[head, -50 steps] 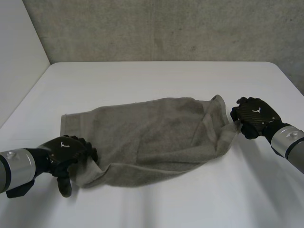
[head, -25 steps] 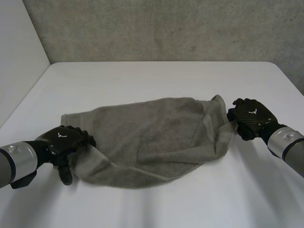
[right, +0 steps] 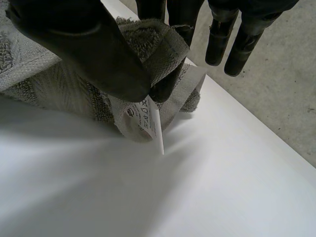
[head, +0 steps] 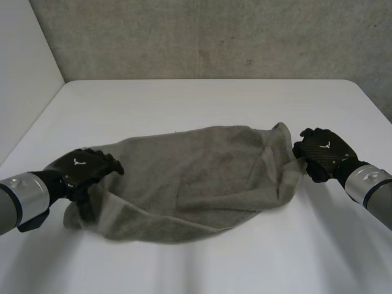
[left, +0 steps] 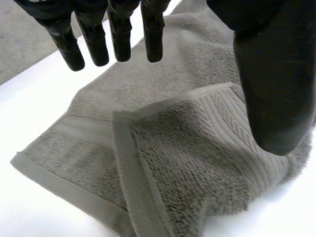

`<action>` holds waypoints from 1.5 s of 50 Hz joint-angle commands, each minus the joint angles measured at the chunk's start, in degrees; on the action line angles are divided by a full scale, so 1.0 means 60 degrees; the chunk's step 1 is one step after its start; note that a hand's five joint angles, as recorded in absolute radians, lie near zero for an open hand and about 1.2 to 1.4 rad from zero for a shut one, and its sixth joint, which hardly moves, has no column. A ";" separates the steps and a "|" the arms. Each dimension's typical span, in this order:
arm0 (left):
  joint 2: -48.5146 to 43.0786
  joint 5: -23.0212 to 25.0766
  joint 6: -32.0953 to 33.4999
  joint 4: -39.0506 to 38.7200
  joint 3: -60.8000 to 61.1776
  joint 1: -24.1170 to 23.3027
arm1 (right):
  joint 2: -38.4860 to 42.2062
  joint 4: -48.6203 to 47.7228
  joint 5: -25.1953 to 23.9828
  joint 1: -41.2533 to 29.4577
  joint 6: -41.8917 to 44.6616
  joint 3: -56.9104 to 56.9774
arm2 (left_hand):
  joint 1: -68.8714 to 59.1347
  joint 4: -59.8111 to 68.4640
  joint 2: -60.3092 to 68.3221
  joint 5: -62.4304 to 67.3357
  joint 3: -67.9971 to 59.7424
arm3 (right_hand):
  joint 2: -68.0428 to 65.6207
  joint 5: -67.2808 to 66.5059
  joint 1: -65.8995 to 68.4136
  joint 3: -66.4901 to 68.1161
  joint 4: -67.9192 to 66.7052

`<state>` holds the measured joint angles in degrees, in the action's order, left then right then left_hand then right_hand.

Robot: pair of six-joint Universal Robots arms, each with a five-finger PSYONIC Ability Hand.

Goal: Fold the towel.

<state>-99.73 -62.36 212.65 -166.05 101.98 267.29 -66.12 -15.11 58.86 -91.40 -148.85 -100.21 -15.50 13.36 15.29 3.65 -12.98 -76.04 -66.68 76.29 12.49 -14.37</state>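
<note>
2 robot hands at opposite ends of a grey towel on a white table.

Head view: the towel (head: 196,177) lies crumpled lengthwise across the middle of the table (head: 202,104), with its near edge rolled over. The left hand (head: 82,168) is above its left end and the right hand (head: 321,150) is at its right end. Left wrist view: the left hand's fingers (left: 121,34) hang straight and spread above the towel (left: 187,163). The thumb is apart from them, over the cloth, and the fingers grip nothing. Under the palm, a hemmed corner lies folded back over the layer beneath. Right wrist view: the right hand (right: 84,44) has its thumb and a finger closed on a bunched corner of the towel (right: 163,44), pinching it. A white care label (right: 148,121) hangs from the cloth below the pinch, and the other fingers stay straight beside it.
</note>
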 commanded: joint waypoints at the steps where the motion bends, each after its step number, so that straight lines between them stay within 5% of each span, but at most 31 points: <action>1: 0.0040 -0.0080 -0.0124 0.0003 0.0054 -0.0032 | 0.0004 -0.0002 -0.0010 -0.0001 -0.0007 -0.0012 | 0.0489 -0.0560 -0.0454 -0.0181 0.0496 | -0.0661 -0.0553 0.0619 -0.0415 0.0728; 15: -0.0677 -0.0358 -0.0066 0.0003 0.0039 -0.0281 | 0.0019 -0.0002 -0.0010 -0.0104 -0.0007 -0.0012 | -0.0043 -0.0560 0.0079 0.0352 0.0496 | -0.0661 -0.0553 0.0619 -0.0415 0.0728; 18: -0.0868 -0.0666 -0.0051 0.0033 0.0010 -0.0281 | 0.0019 0.0013 -0.0025 -0.0104 -0.0007 -0.0012 | -0.2258 -0.0560 0.2293 0.2567 0.0496 | -0.0661 -0.0553 0.0619 -0.0415 0.0728; 22: -0.0897 -0.0929 -0.0051 0.0062 0.0009 -0.0281 | -0.0010 0.0057 -0.0039 -0.0089 -0.0007 0.0003 | -1.0086 -0.0560 1.0121 1.0394 0.0496 | -0.0661 -0.0553 0.0619 -0.0415 0.0728; 24: -0.0868 -0.0944 -0.0051 0.0105 0.0039 -0.0295 | -0.0054 0.0216 -0.0083 -0.0104 0.0022 0.0032 | -1.0743 -0.0560 1.0778 1.1051 0.0496 | -0.0661 -0.0553 0.0619 -0.0415 0.0728; 36: 0.0668 -0.0872 -0.0271 0.0545 0.0361 0.0259 | -0.1195 0.5384 -0.1021 0.0101 0.2643 0.1115 | -1.0749 -0.0560 1.0784 1.1058 0.0496 | -0.0661 -0.0553 0.0619 -0.0415 0.0728; 44: 0.1798 -0.0784 -0.0987 0.0531 0.0609 0.0701 | -0.2426 0.6705 -0.0889 0.1008 0.2908 0.1073 | -1.0749 -0.0560 1.0784 1.1058 0.0496 | -0.0661 -0.0553 0.0619 -0.0415 0.0728; 53: 0.1154 -0.0681 -0.1047 0.0355 0.0742 0.0759 | -0.2398 0.7308 -0.0508 0.1009 0.3978 0.1043 | -1.0749 -0.0560 1.0784 1.1058 0.0496 | -0.0661 -0.0553 0.0619 -0.0415 0.0728; 61: -0.0707 -0.0813 -0.1208 -0.0099 -0.1162 -0.0076 | -0.0860 0.6839 0.0898 -0.0104 0.3260 0.3108 | -1.0749 -0.0560 1.0784 1.1058 0.0496 | -0.0661 -0.0553 0.0619 -0.0415 0.0728; 66: -0.1937 -0.1560 -0.1589 -0.0465 -0.3623 -0.0779 | 0.0499 0.5861 0.1586 -0.1303 0.2237 0.6220 | -1.0749 -0.0560 1.0784 1.1058 0.0496 | -0.0661 -0.0553 0.0619 -0.0415 0.0728; 75: -0.3475 -0.3258 -0.2687 -0.1822 -1.0119 -0.1247 | 0.1337 0.3016 0.2334 -0.1627 0.0052 1.1267 | -1.0749 -0.0560 1.0784 1.1058 0.0496 | -0.0661 -0.0553 0.0619 -0.0415 0.0728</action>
<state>-117.61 -76.78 200.06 -170.28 63.54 260.40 -60.19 13.79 69.69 -100.67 -140.17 -50.69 -74.97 13.36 76.42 66.30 -12.98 -76.03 -66.95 76.28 12.49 -14.37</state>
